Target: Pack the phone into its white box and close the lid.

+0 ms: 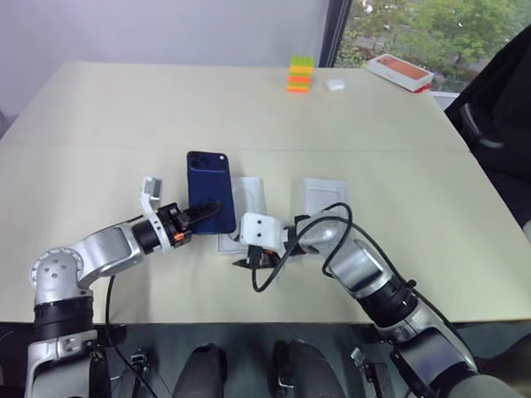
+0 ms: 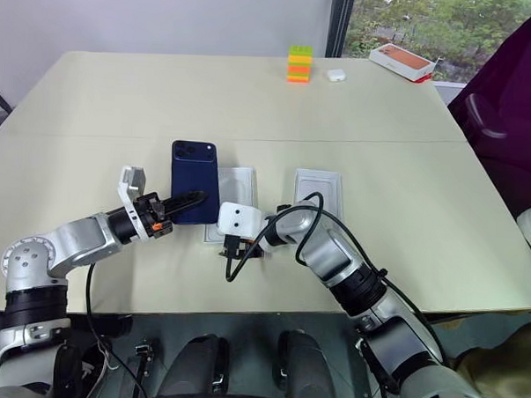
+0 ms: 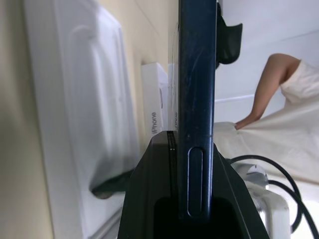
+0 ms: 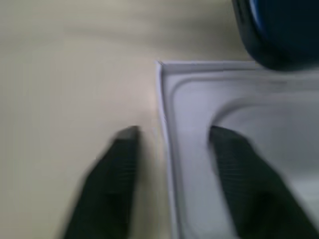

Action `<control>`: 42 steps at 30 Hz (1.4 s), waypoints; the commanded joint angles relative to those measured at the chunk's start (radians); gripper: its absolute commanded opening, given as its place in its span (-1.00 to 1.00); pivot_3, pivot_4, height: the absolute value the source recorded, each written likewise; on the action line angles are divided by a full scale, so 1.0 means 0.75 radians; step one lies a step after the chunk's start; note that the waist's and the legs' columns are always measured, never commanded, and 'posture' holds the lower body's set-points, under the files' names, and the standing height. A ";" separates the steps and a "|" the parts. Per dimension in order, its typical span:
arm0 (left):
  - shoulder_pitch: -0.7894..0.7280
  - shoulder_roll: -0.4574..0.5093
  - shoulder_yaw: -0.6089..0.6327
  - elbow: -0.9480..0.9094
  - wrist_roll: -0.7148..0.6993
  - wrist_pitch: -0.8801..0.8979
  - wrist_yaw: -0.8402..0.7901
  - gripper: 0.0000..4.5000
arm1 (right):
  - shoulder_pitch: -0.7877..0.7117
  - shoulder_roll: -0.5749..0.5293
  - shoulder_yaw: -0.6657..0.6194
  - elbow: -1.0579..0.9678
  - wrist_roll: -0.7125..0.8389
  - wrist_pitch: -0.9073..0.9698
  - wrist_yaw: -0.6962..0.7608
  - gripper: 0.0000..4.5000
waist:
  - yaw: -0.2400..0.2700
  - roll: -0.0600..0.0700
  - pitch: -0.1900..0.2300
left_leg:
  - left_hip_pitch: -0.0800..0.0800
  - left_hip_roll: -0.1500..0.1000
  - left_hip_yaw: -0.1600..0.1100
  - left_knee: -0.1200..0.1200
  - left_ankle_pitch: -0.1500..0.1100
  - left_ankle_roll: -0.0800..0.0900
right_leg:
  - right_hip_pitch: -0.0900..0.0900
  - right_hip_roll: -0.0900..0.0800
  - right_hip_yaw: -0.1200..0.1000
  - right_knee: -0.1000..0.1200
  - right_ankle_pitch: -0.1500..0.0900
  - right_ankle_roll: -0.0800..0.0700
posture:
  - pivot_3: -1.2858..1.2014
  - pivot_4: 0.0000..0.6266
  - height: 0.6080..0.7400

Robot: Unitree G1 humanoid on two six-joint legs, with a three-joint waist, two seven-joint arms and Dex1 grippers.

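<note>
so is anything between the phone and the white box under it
the right end effector is open and straddles the white box's wall at its corner, below the phone. the left one's lower finger is also in between.

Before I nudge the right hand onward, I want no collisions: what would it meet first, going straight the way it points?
Probably the white box: the right hand is open, its fingers astride the box's wall. Depth is unclear, though.
</note>
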 commanded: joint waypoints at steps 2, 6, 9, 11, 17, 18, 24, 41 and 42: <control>-0.007 0.021 -0.018 -0.051 -0.067 -0.040 -0.005 -1.00 | -0.003 -0.034 -0.037 -0.075 0.067 0.042 0.048 0.91 | 0.002 0.000 0.000 | -0.001 -0.001 0.000 0.000 0.000 0.000 | 0.000 -0.001 0.000 -0.001 0.000 0.000 | 0.03 -0.52 1.00; -0.027 0.032 -0.052 -0.051 -0.053 -0.041 -0.021 -1.00 | -0.012 -0.115 -0.119 -0.135 0.150 0.082 0.101 0.91 | 0.003 0.000 0.000 | -0.005 -0.002 0.000 0.000 0.000 0.000 | -0.003 -0.001 0.000 -0.002 0.000 0.000 | 0.03 -0.52 1.00; -0.047 0.066 -0.101 -0.029 -0.046 -0.006 -0.034 -1.00 | -0.009 -0.189 -0.175 -0.171 0.216 0.103 0.145 0.91 | 0.005 0.000 0.000 | -0.006 -0.002 0.000 0.000 0.000 0.000 | -0.003 -0.002 -0.001 -0.002 0.000 0.000 | 0.03 -0.52 1.00; -0.070 0.095 -0.138 0.007 0.004 0.026 -0.078 -1.00 | -0.017 -0.232 -0.227 -0.179 0.274 0.136 0.177 0.91 | 0.003 0.000 0.000 | -0.005 -0.002 0.000 0.000 0.000 0.000 | -0.003 -0.001 -0.001 -0.002 0.000 0.000 | 0.03 -0.52 1.00; -0.195 0.114 -0.217 0.148 0.158 0.073 -0.189 -1.00 | -0.030 -0.302 -0.332 -0.159 0.378 0.187 0.187 0.91 | 0.001 0.000 0.000 | -0.006 -0.001 0.003 0.000 0.000 0.000 | -0.004 0.001 -0.002 -0.001 0.000 0.000 | 0.03 -0.52 1.00; -0.205 0.113 -0.233 0.162 0.191 0.086 -0.198 -1.00 | -0.032 -0.309 -0.344 -0.148 0.382 0.185 0.176 0.91 | 0.000 0.000 0.000 | -0.006 -0.001 0.003 0.000 0.000 0.000 | -0.004 0.001 -0.002 -0.001 0.000 0.000 | 0.03 -0.52 1.00; -0.200 0.052 -0.210 0.176 0.245 0.084 -0.223 -1.00 | -0.028 -0.343 -0.384 -0.105 0.400 0.172 0.144 0.91 | 0.001 0.000 0.001 | -0.007 -0.001 0.005 0.000 0.000 0.000 | -0.006 0.000 -0.001 -0.002 0.000 0.001 | 0.03 -0.52 1.00; -0.267 0.023 -0.181 0.123 0.219 0.160 -0.073 0.86 | -0.078 -0.297 -0.357 0.022 0.375 0.083 0.051 0.94 | -0.003 0.000 0.001 | -0.005 -0.001 0.005 0.001 0.000 0.000 | -0.005 0.000 0.000 0.000 0.000 0.001 | 0.03 -0.52 1.00; -0.271 0.025 -0.182 0.118 0.221 0.162 -0.067 0.86 | -0.079 -0.295 -0.356 0.025 0.374 0.080 0.050 0.94 | -0.002 0.000 0.001 | -0.005 0.000 0.005 0.001 0.000 0.000 | -0.005 0.001 0.000 0.000 0.000 0.001 | 0.03 -0.52 1.00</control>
